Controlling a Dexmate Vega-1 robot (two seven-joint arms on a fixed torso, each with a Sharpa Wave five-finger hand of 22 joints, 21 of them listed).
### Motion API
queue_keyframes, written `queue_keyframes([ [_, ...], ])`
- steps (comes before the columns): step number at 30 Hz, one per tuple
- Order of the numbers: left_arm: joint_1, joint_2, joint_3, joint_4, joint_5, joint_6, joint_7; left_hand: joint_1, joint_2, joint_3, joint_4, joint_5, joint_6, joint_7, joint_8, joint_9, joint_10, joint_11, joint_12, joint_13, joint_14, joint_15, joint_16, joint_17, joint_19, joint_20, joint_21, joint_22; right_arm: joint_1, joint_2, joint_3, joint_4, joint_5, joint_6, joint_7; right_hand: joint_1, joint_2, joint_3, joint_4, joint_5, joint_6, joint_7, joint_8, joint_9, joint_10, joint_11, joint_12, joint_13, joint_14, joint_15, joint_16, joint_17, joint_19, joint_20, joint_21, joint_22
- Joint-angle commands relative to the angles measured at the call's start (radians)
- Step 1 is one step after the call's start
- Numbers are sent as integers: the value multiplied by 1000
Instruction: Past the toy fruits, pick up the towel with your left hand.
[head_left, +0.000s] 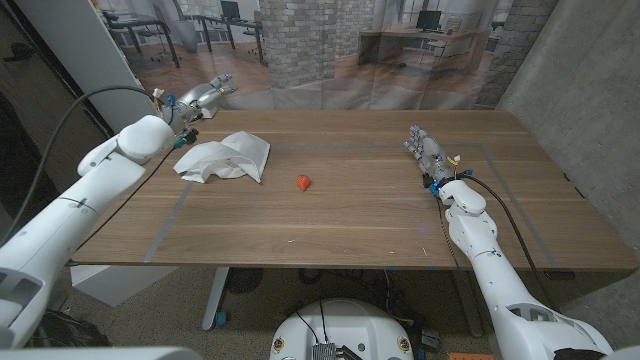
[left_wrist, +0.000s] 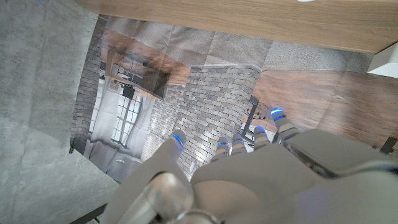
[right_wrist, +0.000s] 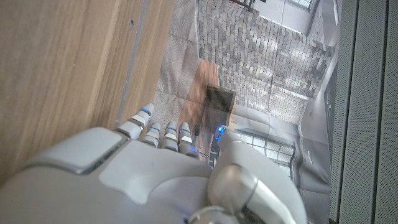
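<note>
Our left hand (head_left: 203, 95) hangs raised over the far left corner of the desk (head_left: 350, 220), fingers stretched out and apart, gripping nothing. From the left wrist view our left hand (left_wrist: 261, 174) points off past the desk edge toward the backdrop, so it is aimed beyond the towel, not at it. The towel (head_left: 224, 158) lies crumpled just behind and inward of this hand, nearer our body, apart from it. We judge the hand is lifted there for clearance before coming down. A single red toy fruit (head_left: 303, 182) sits further inward of the towel, near desk middle, well apart from the hand, so it won't block a drop from above.

Our right hand (head_left: 424, 148) waits at the right side of the desk, fingers extended, nothing in it; it is held above the wood, not touching it.

Room: the towel sits close to the left desk edge and far edge, open wood on its inner side. We need to pull back and lower; risk is dragging cloth off the left edge.
</note>
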Motion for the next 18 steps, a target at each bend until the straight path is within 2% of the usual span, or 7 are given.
queue_keyframes([
  [1,-44,52,18,-23,20,59,-85,18,-5,3,-14,-8,-2,1,-3,4,-20,1,-2,4,-35,-4,-5,1,-6,2,-2,0,2,1,2,6,4,3,3,6,8,2,-6,4,3,4,7,5,6,9,6,6,-2,4,1,3,7,-12,6,3],
  [9,-79,84,38,-39,35,104,-144,30,-17,3,-31,-13,-9,2,-5,4,-20,12,-2,5,-34,-5,-5,1,-6,-1,-5,-1,5,0,3,11,6,4,6,6,8,2,-6,4,3,3,7,5,7,8,6,6,-2,5,1,3,7,-11,6,3],
  [14,-100,103,54,-51,50,132,-179,40,-30,1,-48,-16,-2,3,-1,5,-17,6,-1,5,-33,-7,-5,2,-6,-2,-7,-2,7,0,3,16,8,4,10,6,8,2,-7,4,3,3,7,5,6,8,6,6,-1,5,1,3,7,-12,6,3],
  [18,-115,116,64,-59,60,151,-204,47,-37,0,-57,-18,1,4,0,5,-12,11,1,5,-34,-8,-5,2,-6,-3,-9,-2,8,0,4,18,9,6,11,6,8,2,-7,4,4,3,7,5,7,9,6,6,-1,5,1,3,7,-12,6,3],
])
